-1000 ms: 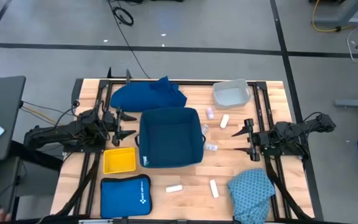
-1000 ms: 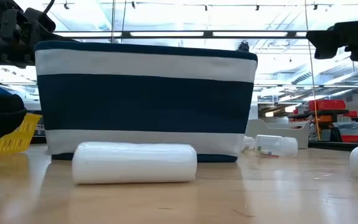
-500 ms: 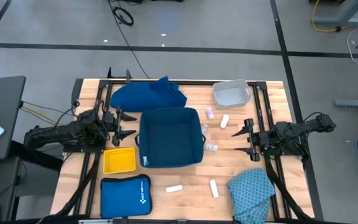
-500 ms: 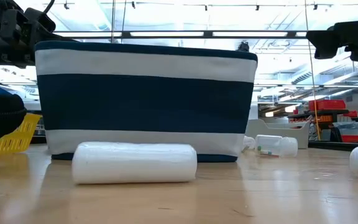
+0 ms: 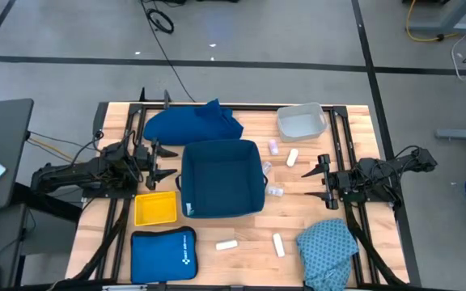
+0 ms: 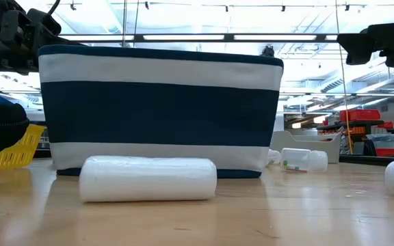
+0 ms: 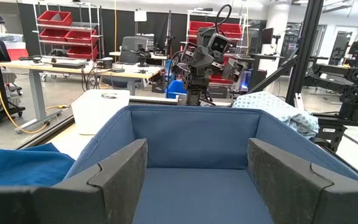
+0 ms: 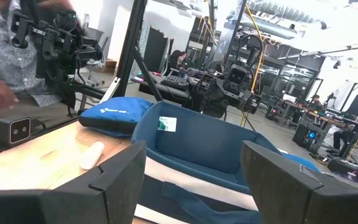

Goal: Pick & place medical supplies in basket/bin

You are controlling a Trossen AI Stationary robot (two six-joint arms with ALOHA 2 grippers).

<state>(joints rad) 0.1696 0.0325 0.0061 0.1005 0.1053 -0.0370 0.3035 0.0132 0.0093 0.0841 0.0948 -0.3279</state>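
Gripper [image 5: 171, 162] open, basket [image 5: 222, 178] floor half-hidden.

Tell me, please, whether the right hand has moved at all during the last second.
No. In the high view the right hand sits open, at the same spot beside the dark-blue fabric basket as before.

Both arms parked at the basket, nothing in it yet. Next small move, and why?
Probably the right gripper should dip toward the small vial lying just ahead of it, beside the basket. Its fingers are open and empty, the basket looks empty, and that vial appears to be the nearest supply. The left gripper, also open, waits on the basket's other side.
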